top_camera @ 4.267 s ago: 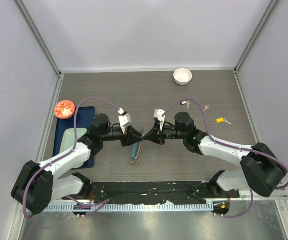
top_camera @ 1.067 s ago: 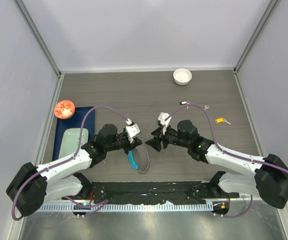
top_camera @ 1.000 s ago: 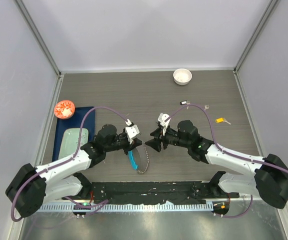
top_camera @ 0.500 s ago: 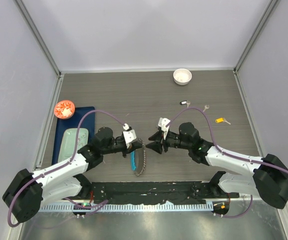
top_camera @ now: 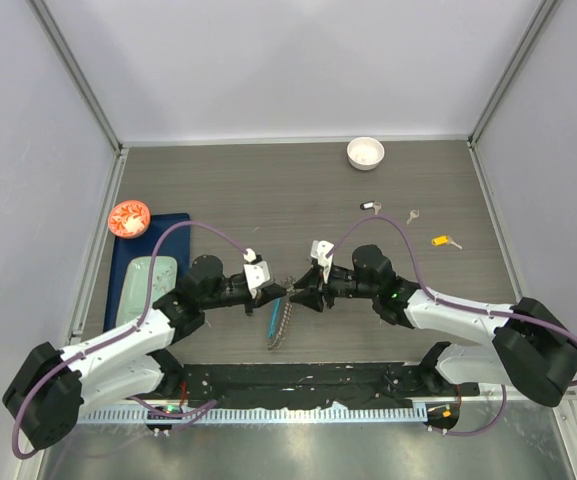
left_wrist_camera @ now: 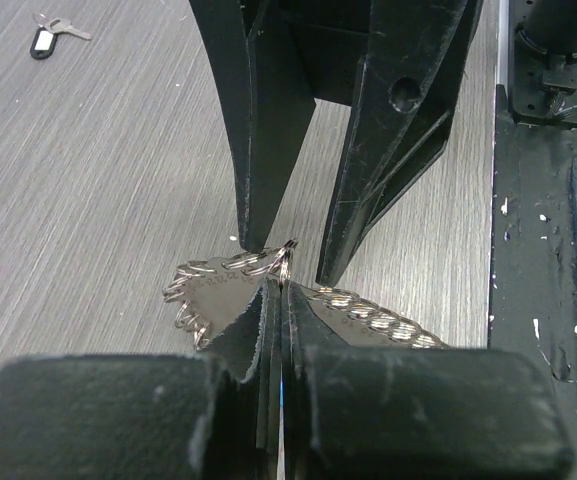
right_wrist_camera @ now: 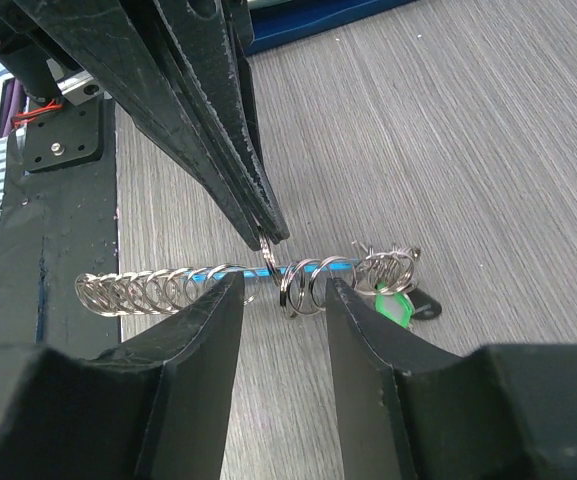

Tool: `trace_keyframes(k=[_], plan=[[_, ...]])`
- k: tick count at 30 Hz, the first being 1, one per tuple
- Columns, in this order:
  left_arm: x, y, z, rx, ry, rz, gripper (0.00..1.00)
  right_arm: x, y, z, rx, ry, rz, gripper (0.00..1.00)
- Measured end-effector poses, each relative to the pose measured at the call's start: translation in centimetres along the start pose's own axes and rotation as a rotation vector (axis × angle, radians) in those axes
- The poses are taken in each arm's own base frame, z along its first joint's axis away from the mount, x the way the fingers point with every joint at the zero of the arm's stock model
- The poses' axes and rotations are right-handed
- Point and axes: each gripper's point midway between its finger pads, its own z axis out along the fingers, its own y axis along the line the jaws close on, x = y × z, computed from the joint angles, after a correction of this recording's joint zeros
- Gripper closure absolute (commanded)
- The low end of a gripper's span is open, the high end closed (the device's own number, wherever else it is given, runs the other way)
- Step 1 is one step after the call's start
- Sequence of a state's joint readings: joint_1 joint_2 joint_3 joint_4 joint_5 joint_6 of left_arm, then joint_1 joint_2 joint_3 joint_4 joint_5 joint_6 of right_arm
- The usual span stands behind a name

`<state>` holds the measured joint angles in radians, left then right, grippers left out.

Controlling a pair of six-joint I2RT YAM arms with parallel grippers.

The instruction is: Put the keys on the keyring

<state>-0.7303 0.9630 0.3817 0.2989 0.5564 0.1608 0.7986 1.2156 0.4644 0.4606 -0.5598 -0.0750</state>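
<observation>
The left jaws are shut tight on one loop of the keyring, up above the counter between the two arms. The right jaws are open, one finger on each side of that loop — best to close slowly and tug gently, not yank. A green tag sits at one end. The loose keys lie well apart, too tiny to read. Whether the ring touches the counter — I cannot tell.
</observation>
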Motion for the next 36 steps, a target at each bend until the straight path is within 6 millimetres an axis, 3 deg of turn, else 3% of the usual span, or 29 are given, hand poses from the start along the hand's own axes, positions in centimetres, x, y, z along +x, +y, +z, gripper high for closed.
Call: trace_keyframes(k=[7, 16, 18, 20, 23, 32, 36], plan=[[-0.1, -0.3, 0.0, 0.017, -0.006, 0.001, 1.00, -0.2, 0.1, 0.1, -0.011, -0.009, -0.008, 0.62], [-0.3, -0.5, -0.1, 0.026, -0.015, 0.000, 0.98, -0.5, 0.4, 0.1, -0.030, -0.018, -0.024, 0.93], [-0.2, -0.6, -0.2, 0.023, -0.016, -0.002, 0.87, -0.5, 0.4, 0.1, -0.030, -0.018, -0.030, 0.99], [-0.3, -0.6, -0.3, 0.020, -0.019, 0.001, 0.73, -0.6, 0.4, 0.1, -0.032, -0.018, -0.035, 0.99], [-0.7, -0.3, -0.6, -0.004, -0.037, 0.010, 0.61, -0.6, 0.4, -0.1, -0.029, -0.012, -0.036, 0.99], [-0.5, 0.8, -1.8, -0.114, -0.079, 0.031, 0.39, -1.1, 0.2, -0.3, -0.021, 0.023, -0.043, 0.99], [-0.8, 1.7, -2.2, -0.173, -0.089, 0.032, 0.35, -1.5, -0.1, -0.2, -0.011, 0.055, -0.038, 0.99]])
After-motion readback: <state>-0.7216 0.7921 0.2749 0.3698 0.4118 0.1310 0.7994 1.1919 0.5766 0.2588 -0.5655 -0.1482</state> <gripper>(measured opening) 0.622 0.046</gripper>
